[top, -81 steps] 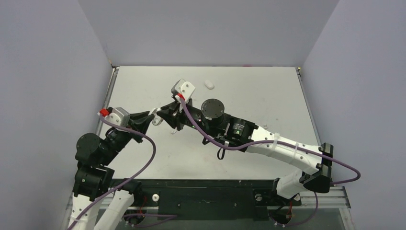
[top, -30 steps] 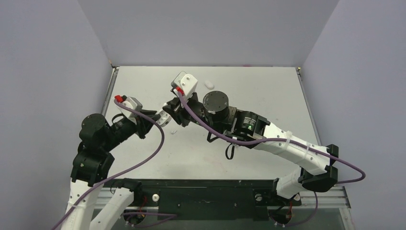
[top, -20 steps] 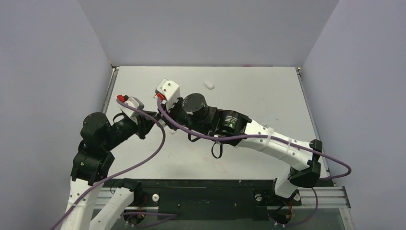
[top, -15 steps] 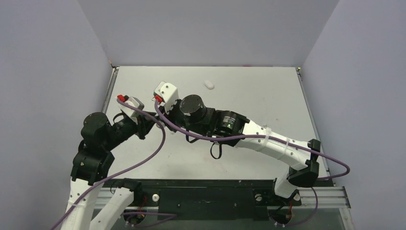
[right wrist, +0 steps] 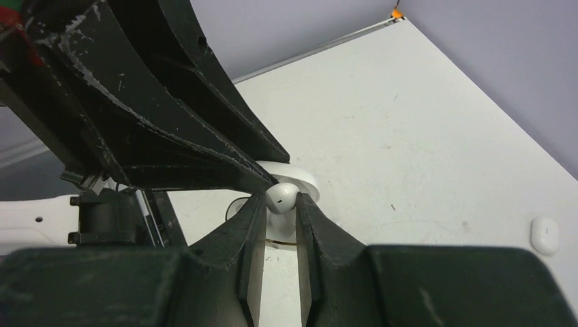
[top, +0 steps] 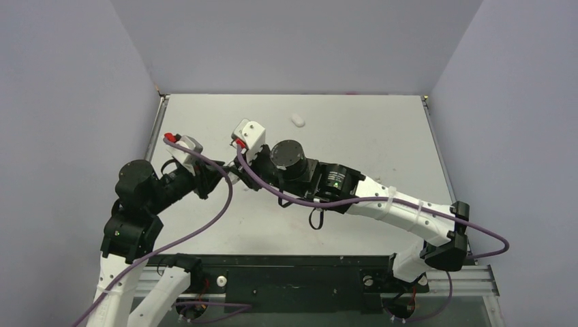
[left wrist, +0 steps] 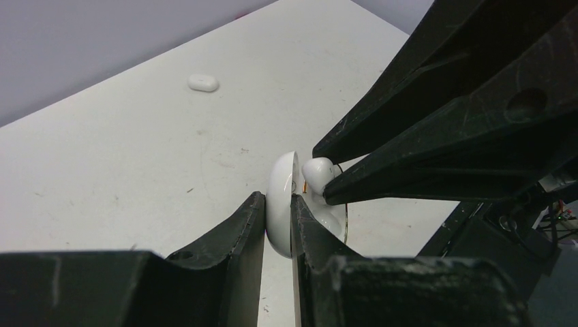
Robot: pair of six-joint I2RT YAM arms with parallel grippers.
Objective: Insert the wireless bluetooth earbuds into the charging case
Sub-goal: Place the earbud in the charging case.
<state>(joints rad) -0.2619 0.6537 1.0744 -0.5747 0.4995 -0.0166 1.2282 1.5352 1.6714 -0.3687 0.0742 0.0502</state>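
The charging case is a glossy white shell standing open on edge above the table. My left gripper is shut on its lid, seen too in the top view. My right gripper is shut on one white earbud and meets the left one tip to tip. That earbud touches the open inside of the case. A white pill-shaped object lies alone on the far part of the table, also seen in the left wrist view and the right wrist view.
The pale grey table is walled on three sides by grey panels. A black rail runs along the near edge by the arm bases. Purple cables loop from both wrists back along the arms.
Over the last second my right gripper swung left with the earbud to the held case, then eased slightly back right. The left arm has stayed put.
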